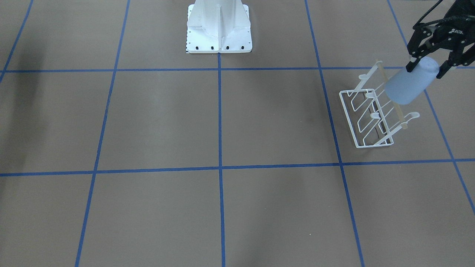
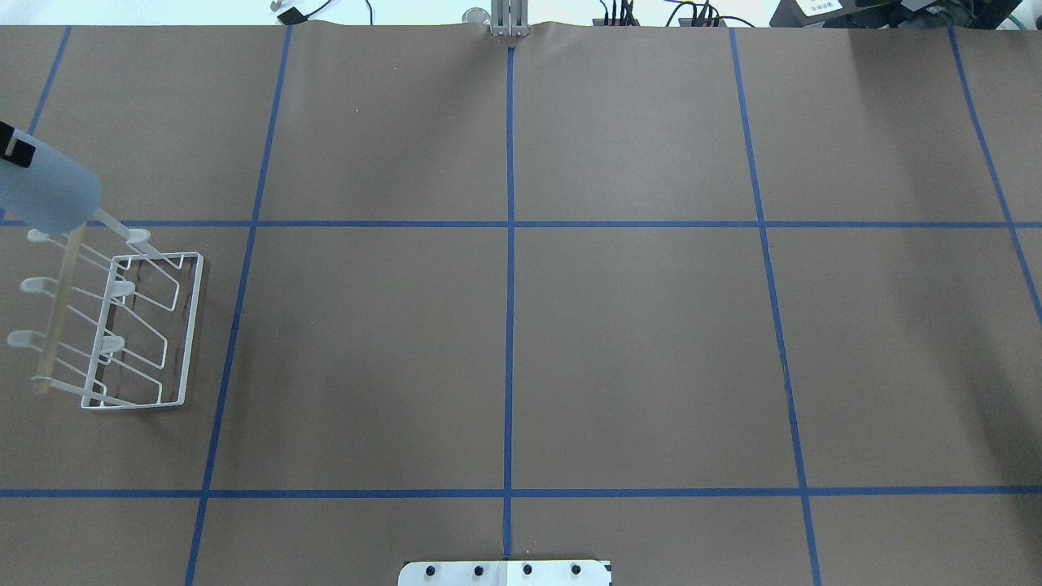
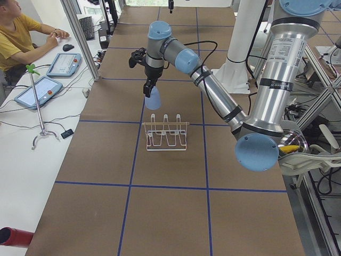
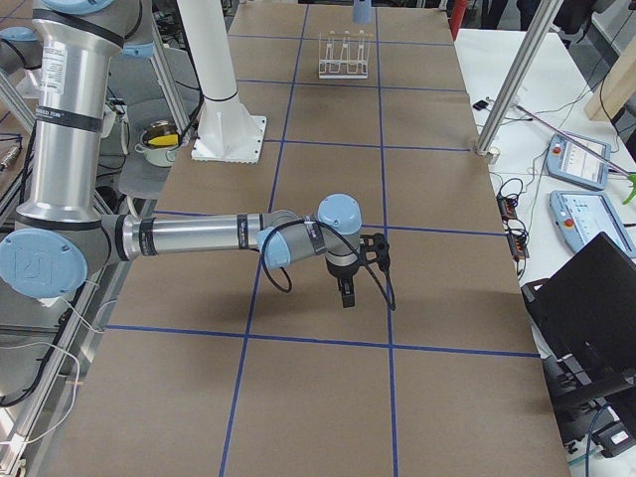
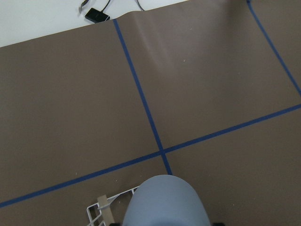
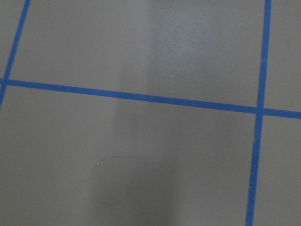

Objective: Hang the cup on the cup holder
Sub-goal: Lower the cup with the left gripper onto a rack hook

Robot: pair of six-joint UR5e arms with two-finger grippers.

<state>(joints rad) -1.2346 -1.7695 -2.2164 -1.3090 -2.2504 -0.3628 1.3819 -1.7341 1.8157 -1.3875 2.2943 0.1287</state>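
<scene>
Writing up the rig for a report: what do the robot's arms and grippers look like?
The left arm and right arm are silver tubes with pale blue joint caps and black cables along them. The left gripper is black, with linkage fingers and white lettering; the right gripper also looks black.

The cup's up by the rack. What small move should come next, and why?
Probably ease the cup down so its mouth slips over the nearest prong tip. The left gripper holds it mouth-down, tilted, above one end of the cup holder, on no prong yet.
</scene>
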